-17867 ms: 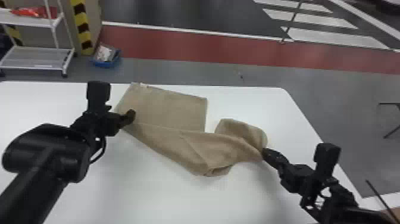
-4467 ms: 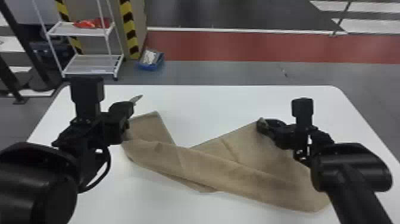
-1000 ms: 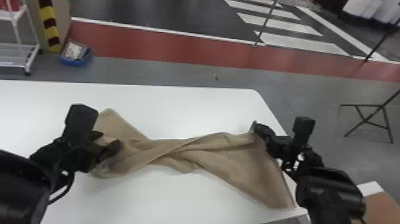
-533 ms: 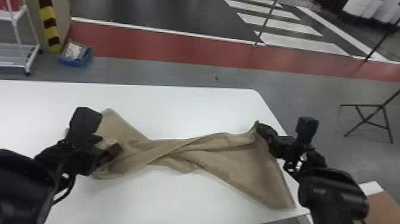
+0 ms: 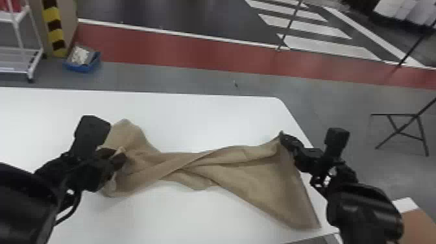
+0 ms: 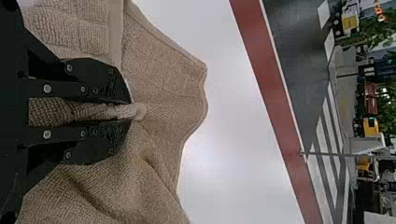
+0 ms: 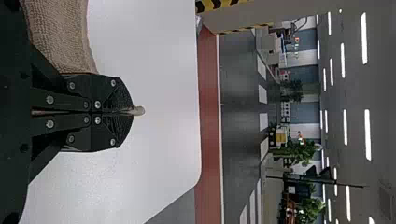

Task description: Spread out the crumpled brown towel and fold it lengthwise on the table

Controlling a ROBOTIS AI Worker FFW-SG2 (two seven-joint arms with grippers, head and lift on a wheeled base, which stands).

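The brown towel [image 5: 246, 181] stretches across the table, twisted into a narrow band near its middle and flaring to a corner at the near right. At its left end the left gripper [image 5: 115, 157] pinches a fold. The left wrist view has the left gripper [image 6: 130, 110] shut on a thick fold of the towel [image 6: 163, 88], a pale edge poking out past the tips. The right gripper [image 5: 284, 138] holds the far right corner close to the table's right edge. From the right wrist, the right gripper [image 7: 133, 111] appears shut on a thin bit of cloth.
The white table [image 5: 207, 120] has a rounded far right corner and bare surface beyond the towel. A grey item [image 5: 318, 239] lies at the near edge. On the floor behind are a blue bin [image 5: 82, 61] and a white rack [image 5: 19, 58]; a dark folding stand [image 5: 402, 129] is at right.
Over the last second the left gripper has closed on its fold; the right one has barely moved. Since 4.5 s ago, the head view has swung right and the towel has become twisted mid-length.
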